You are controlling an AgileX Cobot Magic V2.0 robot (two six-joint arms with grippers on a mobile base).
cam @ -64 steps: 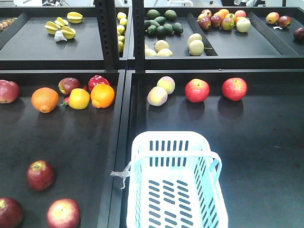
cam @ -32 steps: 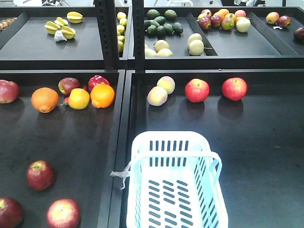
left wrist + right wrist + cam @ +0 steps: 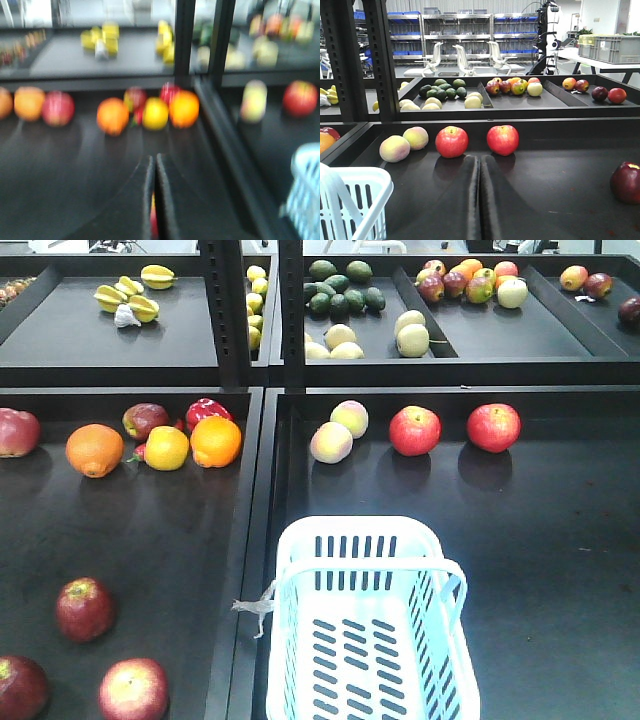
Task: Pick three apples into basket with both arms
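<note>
Three dark red apples lie at the front left of the left tray in the front view: one, one at the corner and one at the bottom edge. The pale blue basket stands empty at the front of the right tray, its handle resting across the rim. Neither arm appears in the front view. In the blurred left wrist view my left gripper is shut, and a red-yellow sliver shows through the slit low down. My right gripper is shut and empty, with the basket corner to its left.
Oranges, a yellow fruit and red fruit sit at the back of the left tray. Two bright red apples and two peaches line the back of the right tray. A dark apple lies far right. Upper shelves hold more fruit.
</note>
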